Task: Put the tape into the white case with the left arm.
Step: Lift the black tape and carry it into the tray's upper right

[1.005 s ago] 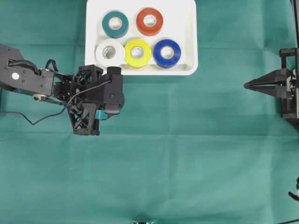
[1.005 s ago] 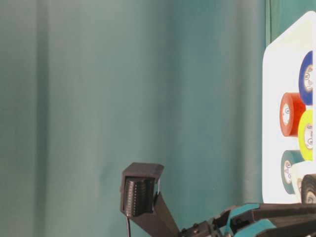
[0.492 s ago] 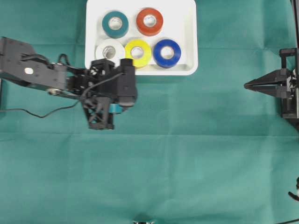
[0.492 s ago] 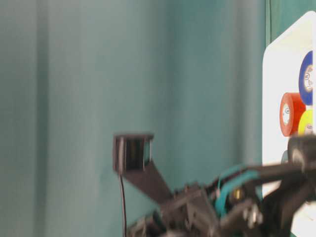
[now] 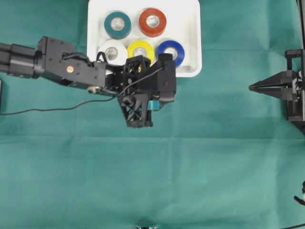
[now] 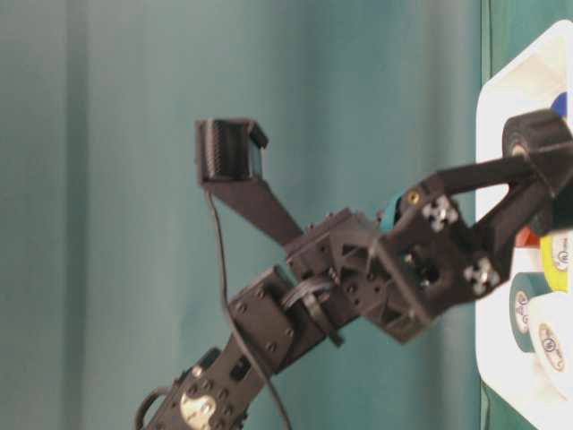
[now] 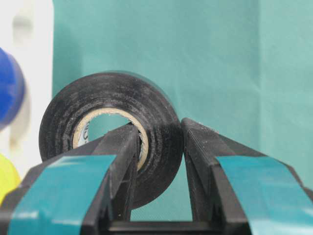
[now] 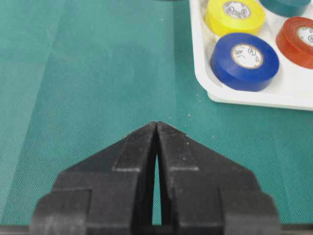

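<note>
Looking from overhead: the left arm [image 5: 71, 71] reaches in from the left edge, its wrist block and camera bracket covering the near rim of the white case [image 5: 190, 47] and the edges of the white, yellow and blue rolls.
Overhead, hidden: the left gripper's fingers and whatever they carry lie under the wrist; only a small teal patch [image 5: 153, 104] shows beside the bracket.
Overhead, case contents: teal roll [image 5: 117, 24] and red roll [image 5: 152, 21] in the far row, white roll [image 5: 111, 51], yellow roll [image 5: 139, 49] and blue roll [image 5: 172, 50] in the near row, all lying flat.
Overhead, right side: the right gripper [image 5: 252, 87] rests well apart at the right edge, partly cut off, its fingers brought together to a point over the green surface [image 5: 190, 167].
Table-level view: the black tape [image 6: 535, 136] sits at the fingers' end, up over the white case's edge; the frame is soft and the case is cut off at the right, with the other rolls only partly seen.
Left wrist view: the left gripper [image 7: 159, 142] is clamped on the black tape, one finger [image 7: 122, 147] through the cardboard core and the other against the outer face; the roll stands on edge.
Left wrist view, cut off: slivers of blue, yellow and white case show at the left edge, blurred.
Right wrist view: the right gripper's fingers meet at the tips, holding nothing, with the case corner and four rolls at least partly in frame.
</note>
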